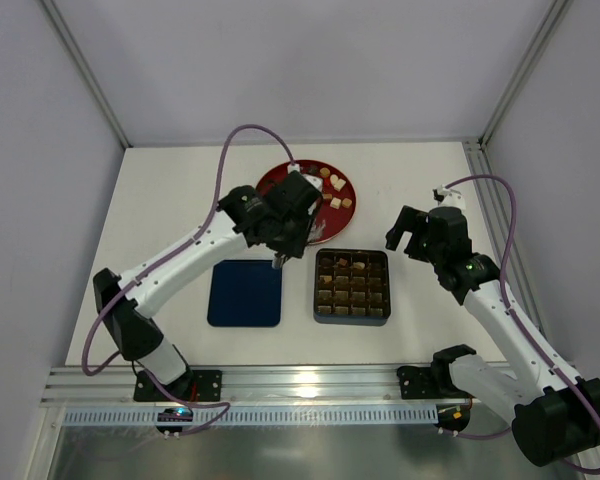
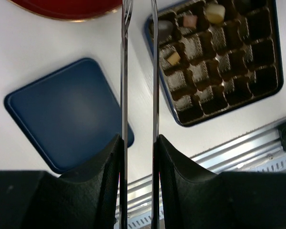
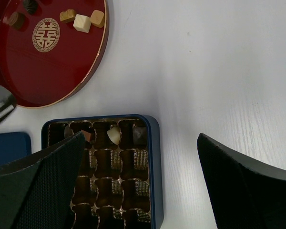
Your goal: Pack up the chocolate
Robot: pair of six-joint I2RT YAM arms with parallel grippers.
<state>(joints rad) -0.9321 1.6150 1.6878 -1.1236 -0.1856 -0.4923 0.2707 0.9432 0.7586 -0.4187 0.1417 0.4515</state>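
Only the red plate (image 3: 62, 71) under the chocolate (image 3: 82, 23) bears a gold 囍 (image 3: 46, 35).

A red plate (image 1: 273, 181) of chocolates (image 1: 336, 183) sits far on the worktop (image 1: 160, 200). Nearer, a blue lid (image 1: 245, 293) lies left of a gridded tray (image 1: 352, 320).

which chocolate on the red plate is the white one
The cream-white cube, middle of the three by the red plate rim; its two neighbours are tan, the rest mixed in colour.

Tray (image 1: 351, 321), lid (image 1: 245, 293), plate (image 1: 275, 181) — one each; chocolates (image 3: 82, 23) partly hidden.
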